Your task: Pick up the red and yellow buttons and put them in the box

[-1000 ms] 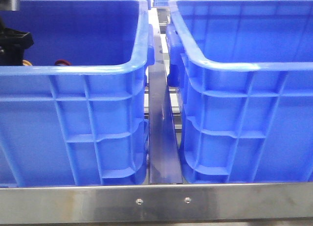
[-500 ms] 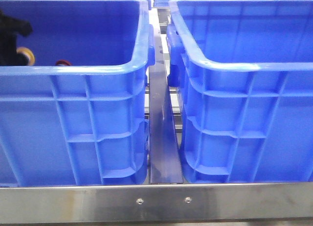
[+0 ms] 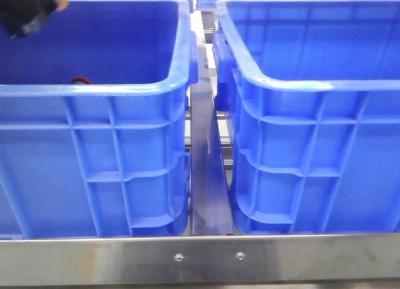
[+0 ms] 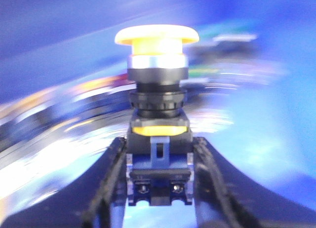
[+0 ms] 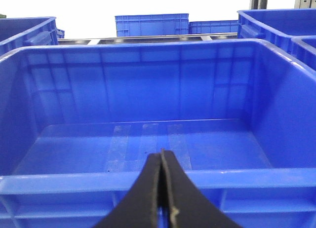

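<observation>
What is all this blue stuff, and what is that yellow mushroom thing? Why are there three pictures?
This is a robot with two arms, and each arm ends in a claw. The three pictures come from three cameras at the same moment.

The front picture looks forward over two big blue boxes, the left box and the right box. A silver rail runs between them. A bit of a red button peeks over the left box's front rim.

The second camera sits on the left arm's wrist. The left claw is pinching the yellow button by its dark base, with the mushroom-shaped cap pointing away from the claw. The blurry background means the arm is moving.

The third camera sits on the right wrist. The right claw is closed and holds nothing. It faces a box with only strips of clear tape on its floor.
</observation>
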